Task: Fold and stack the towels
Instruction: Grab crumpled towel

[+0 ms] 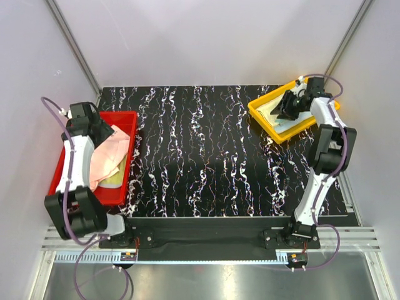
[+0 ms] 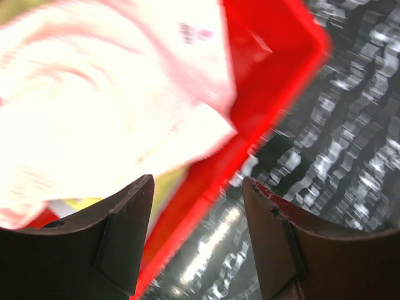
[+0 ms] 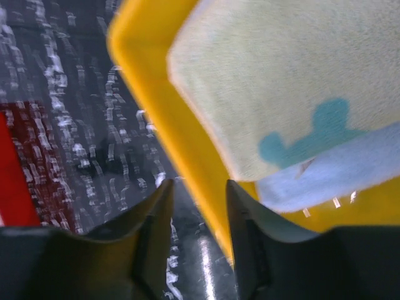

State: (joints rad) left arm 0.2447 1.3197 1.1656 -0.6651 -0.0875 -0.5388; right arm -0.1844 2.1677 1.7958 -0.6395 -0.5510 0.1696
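Tabletop [image 1: 200,150] of black, white-veined material is seen with a tray at each side. A crumpled peach-pink cloth towel [image 1: 109,153] is heaped in the rectangular red plastic tray [image 1: 130,115] on the left, and a yellow-green towel [image 1: 115,182] is partly shown beneath it. The left gripper [image 2: 199,187] is held above that tray's edge, its jaws spread wide with nothing between them. In the rectangular yellow plastic tray [image 1: 265,120] at the far right, a folded pale yellow towel [image 3: 294,81] is laid on a light blue towel [image 3: 331,172]. The right gripper [image 3: 199,187] is poised over this tray's rim, jaws parted and empty.
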